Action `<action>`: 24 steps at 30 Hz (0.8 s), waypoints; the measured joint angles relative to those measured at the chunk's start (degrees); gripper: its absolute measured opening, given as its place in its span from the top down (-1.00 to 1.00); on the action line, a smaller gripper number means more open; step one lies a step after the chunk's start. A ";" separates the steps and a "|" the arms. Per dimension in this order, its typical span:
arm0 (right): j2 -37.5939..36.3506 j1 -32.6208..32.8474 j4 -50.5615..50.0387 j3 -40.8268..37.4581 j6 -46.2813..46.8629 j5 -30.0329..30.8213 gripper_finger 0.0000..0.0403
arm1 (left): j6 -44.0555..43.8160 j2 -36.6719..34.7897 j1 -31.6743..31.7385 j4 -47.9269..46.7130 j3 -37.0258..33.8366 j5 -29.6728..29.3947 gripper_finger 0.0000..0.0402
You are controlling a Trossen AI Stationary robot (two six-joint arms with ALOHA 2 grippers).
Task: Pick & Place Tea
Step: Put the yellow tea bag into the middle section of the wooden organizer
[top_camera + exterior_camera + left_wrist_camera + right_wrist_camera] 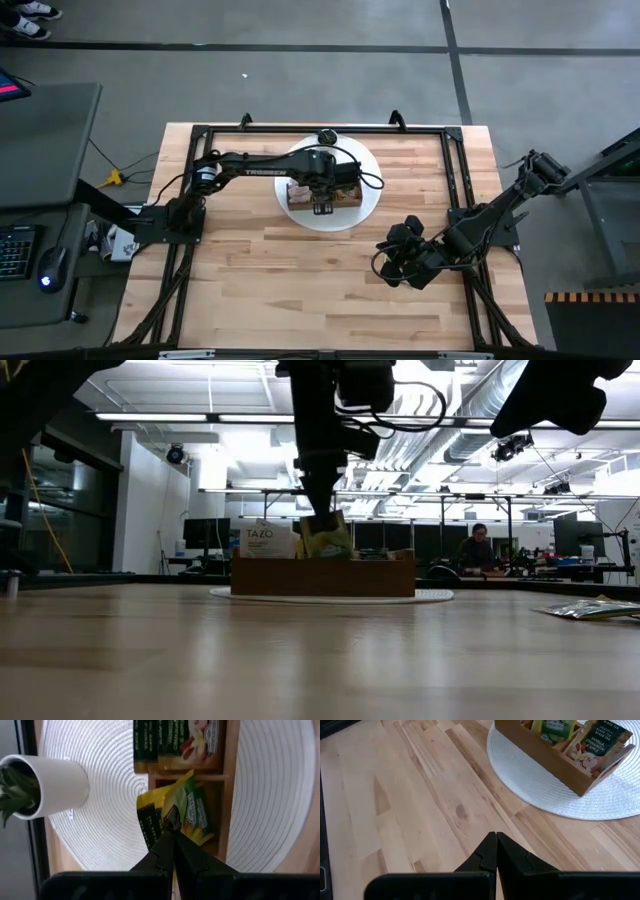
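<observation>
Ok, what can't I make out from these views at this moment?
- High view: the tray compartments and the sachets in them, hidden under the left gripper and too small.
- Left wrist view: the held green-yellow sachet, its print too blurred to read and its lower part behind the fingers.
- Low view: the pile at the right edge, flat-on and cut off.
- Right wrist view: nothing lies under the right gripper; the tray runs off the top.

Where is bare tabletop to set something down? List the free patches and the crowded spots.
Free: the wood between the white mat and the table's near edge, left of the right gripper. Also the strip left of the mat. Crowded: the mat, where the left gripper holds a green tea sachet at the wooden tray.
</observation>
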 joint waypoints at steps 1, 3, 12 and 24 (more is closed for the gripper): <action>0.01 0.00 -0.03 0.00 0.00 -0.01 1.00 | 0.32 0.00 0.01 -0.50 0.00 -0.21 1.00; 0.02 0.00 -0.02 0.00 0.00 0.00 1.00 | 1.05 0.00 -0.01 -1.28 -0.02 -0.73 1.00; 0.00 0.00 -0.04 0.00 0.00 0.09 1.00 | 2.52 0.00 -0.02 -2.87 -0.02 0.47 1.00; 0.00 0.00 -0.11 0.00 0.57 0.11 1.00 | 2.64 3.08 -0.02 -2.23 -0.17 3.85 1.00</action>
